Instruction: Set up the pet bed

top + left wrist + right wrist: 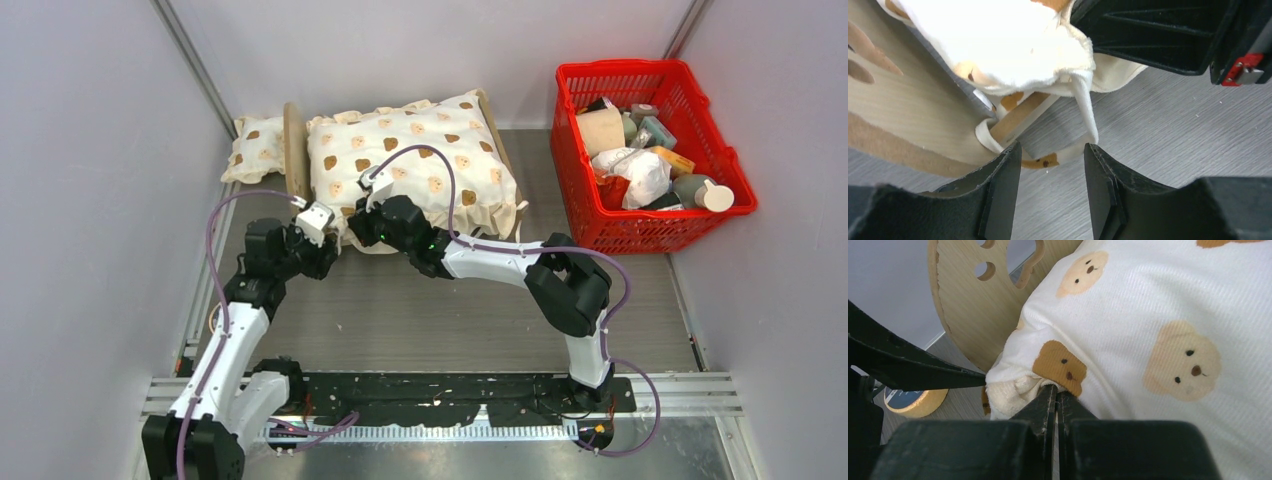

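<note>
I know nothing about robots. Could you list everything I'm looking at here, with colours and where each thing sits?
pet bed: one, light wood with paw-print cutout, far left of the table
cushion: one, cream with bear faces, lying on the pet bed
pillow: one, cream with bear faces, outside the bed's left end
basket: one, red, far right
packages: several, mixed colours, inside the basket
table: one, grey wood-grain, under everything
left gripper: one, black, open, at the bed's near corner
right gripper: one, black, shut on the cushion's corner
</note>
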Robot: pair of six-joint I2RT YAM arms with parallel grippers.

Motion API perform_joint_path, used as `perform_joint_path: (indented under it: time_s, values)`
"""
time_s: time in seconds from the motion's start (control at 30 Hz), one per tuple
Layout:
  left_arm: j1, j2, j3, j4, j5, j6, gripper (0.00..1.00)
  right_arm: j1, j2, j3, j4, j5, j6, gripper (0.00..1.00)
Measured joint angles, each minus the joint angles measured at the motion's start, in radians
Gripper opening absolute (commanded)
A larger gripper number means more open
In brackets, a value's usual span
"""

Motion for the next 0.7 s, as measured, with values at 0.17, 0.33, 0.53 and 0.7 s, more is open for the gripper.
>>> perform_joint_path:
  time_s: [0.17, 0.33, 0.53, 0.7]
  values:
    - [-0.018, 0.067, 0.011, 0.027, 0.002, 0.036, 0.50, 0.000, 0.000, 0.000, 0.000, -0.001, 0.000, 0.05]
    - [-0.053, 0.129, 0.011, 0.028, -0.003, 0.054, 0.51, 0.000, 0.000, 0.000, 0.000, -0.003, 0.004, 0.05]
    - [-0.079, 0.134, 0.011, 0.025, -0.031, 0.090, 0.32, -0.001, 0.000, 0.000, 0.002, -0.003, 0.008, 0.05]
    - [-0.080, 0.148, 0.029, -0.021, -0.062, 0.108, 0.00, -0.002, 0.000, 0.000, 0.002, -0.004, 0.011, 0.05]
